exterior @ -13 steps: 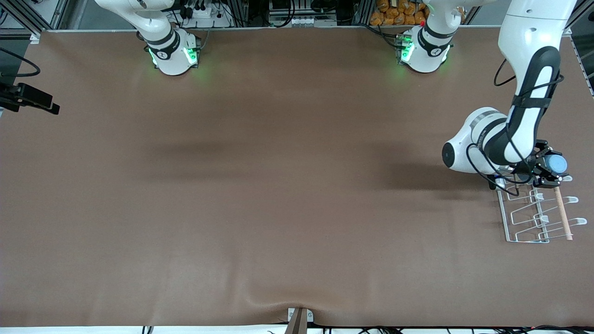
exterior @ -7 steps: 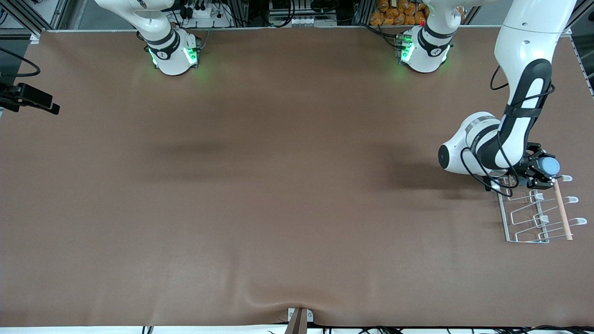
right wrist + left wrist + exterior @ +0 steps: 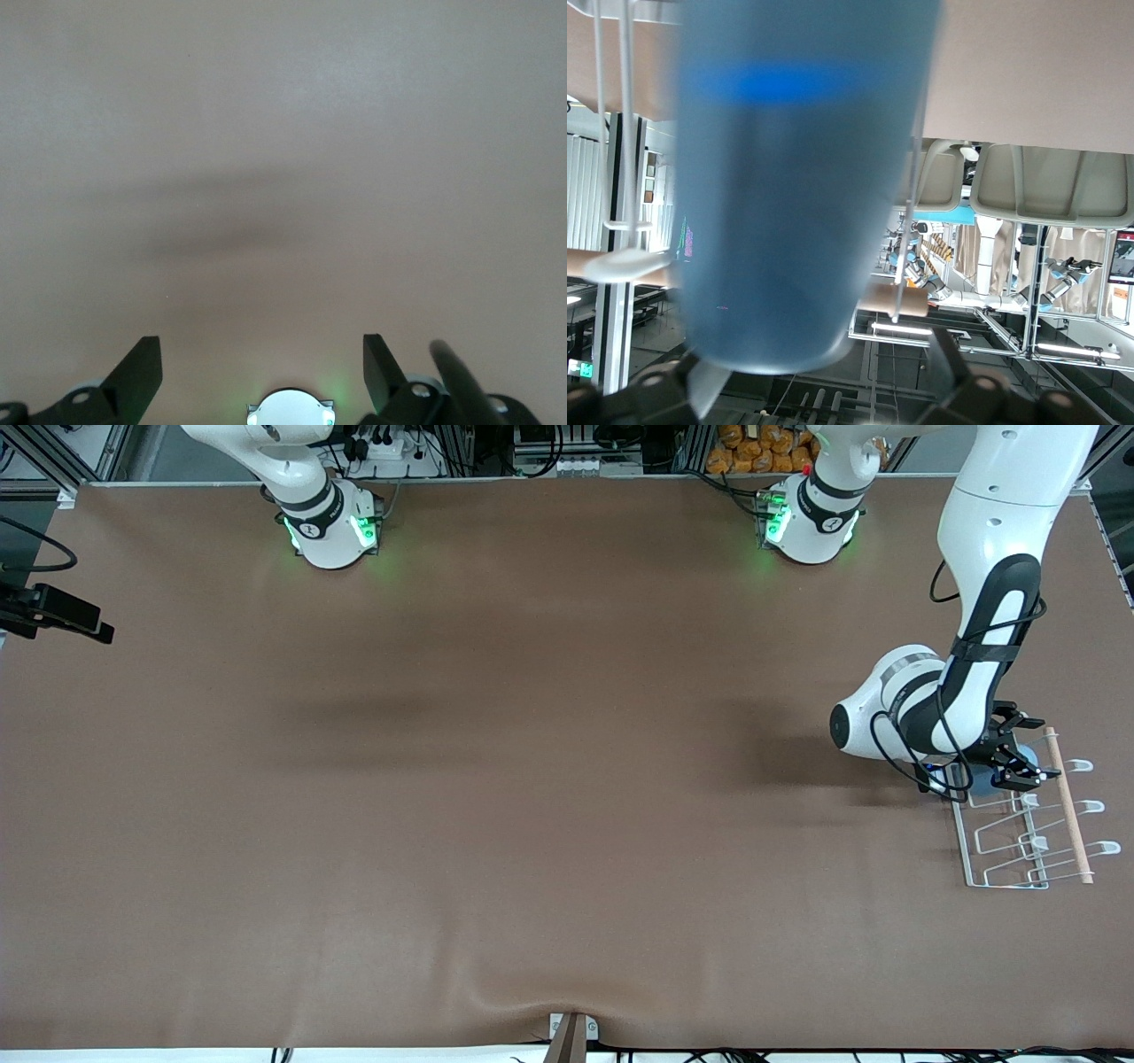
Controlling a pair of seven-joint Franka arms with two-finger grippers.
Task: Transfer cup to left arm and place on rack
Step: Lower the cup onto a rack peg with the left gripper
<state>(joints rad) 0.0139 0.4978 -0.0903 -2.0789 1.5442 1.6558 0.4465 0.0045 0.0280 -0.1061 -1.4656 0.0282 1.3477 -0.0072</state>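
The light-blue cup [image 3: 1028, 757] sits low on the white wire rack [image 3: 1010, 868], at the rack's end nearest the robot bases. It lies between the fingers of my left gripper [image 3: 1013, 762], mostly hidden by the hand. In the left wrist view the cup [image 3: 797, 195] fills the frame, with a rack wire [image 3: 906, 230] beside it. My left gripper [image 3: 824, 381] is open, with a gap between the cup and one finger [image 3: 950, 363]. The rack's wooden rod [image 3: 1067, 815] runs along its outer side. My right gripper [image 3: 261, 372] waits open over bare brown table.
The rack stands near the table edge at the left arm's end. The left arm's wrist [image 3: 873, 717] hangs low beside it. My black right gripper [image 3: 53, 611] juts in at the right arm's end. The two bases [image 3: 332, 527] [image 3: 811, 522] stand along the top edge.
The left gripper has come down with the cup onto the rack and has opened its fingers. The right arm has not moved.
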